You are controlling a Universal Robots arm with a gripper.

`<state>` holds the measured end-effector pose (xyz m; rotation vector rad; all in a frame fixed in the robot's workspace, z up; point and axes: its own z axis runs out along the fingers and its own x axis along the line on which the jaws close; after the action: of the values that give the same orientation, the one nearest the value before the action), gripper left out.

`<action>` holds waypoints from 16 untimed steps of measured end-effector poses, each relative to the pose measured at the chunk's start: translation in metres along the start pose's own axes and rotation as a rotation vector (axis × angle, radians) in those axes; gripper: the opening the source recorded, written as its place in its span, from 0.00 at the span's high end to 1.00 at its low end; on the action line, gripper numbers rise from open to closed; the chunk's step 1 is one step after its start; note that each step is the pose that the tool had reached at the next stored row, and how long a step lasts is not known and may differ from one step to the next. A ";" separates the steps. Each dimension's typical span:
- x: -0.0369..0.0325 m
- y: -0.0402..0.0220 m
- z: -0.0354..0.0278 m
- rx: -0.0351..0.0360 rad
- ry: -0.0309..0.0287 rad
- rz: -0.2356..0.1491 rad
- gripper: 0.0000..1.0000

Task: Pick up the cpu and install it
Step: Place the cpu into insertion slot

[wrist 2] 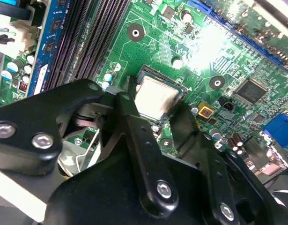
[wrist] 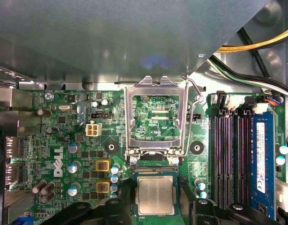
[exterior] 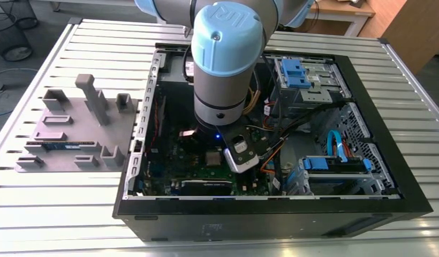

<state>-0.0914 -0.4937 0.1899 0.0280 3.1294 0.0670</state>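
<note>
The hand (wrist 2: 154,103), slightly open, straddles the cpu (wrist: 155,194) (lying in its socket (wrist: 155,173)).

The silver-grey arm (exterior: 219,91) has pale blue joint caps (exterior: 227,32) and black jaws studded with silver screws (wrist 2: 164,189).

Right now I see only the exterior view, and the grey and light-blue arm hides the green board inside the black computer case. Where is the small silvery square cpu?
Observer: In both wrist views the cpu lies in its socket on the board, with the gripper right at it.
Operator: Is the socket cover closed?
Observer: No. In the first wrist view the silvery metal cover frame stands swung open beside the socket.
Operator: Is any memory fitted?
Observer: Yes, one blue memory stick sits in a slot next to empty black slots.
</note>
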 end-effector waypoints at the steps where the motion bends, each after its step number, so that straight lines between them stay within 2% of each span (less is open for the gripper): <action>1: 0.0000 0.0000 0.0000 0.0000 0.0000 0.000 0.49; 2: 0.0000 0.0000 0.0000 0.0000 0.0000 0.000 0.44; 6: 0.0000 0.0000 -0.0001 -0.0002 -0.0001 0.000 0.44; 11: -0.0001 0.0000 -0.0005 0.0004 -0.0007 0.019 0.44; 16: -0.0031 0.0001 -0.0004 0.0001 -0.0003 0.015 0.44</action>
<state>-0.0883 -0.4937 0.1903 0.0518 3.1292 0.0670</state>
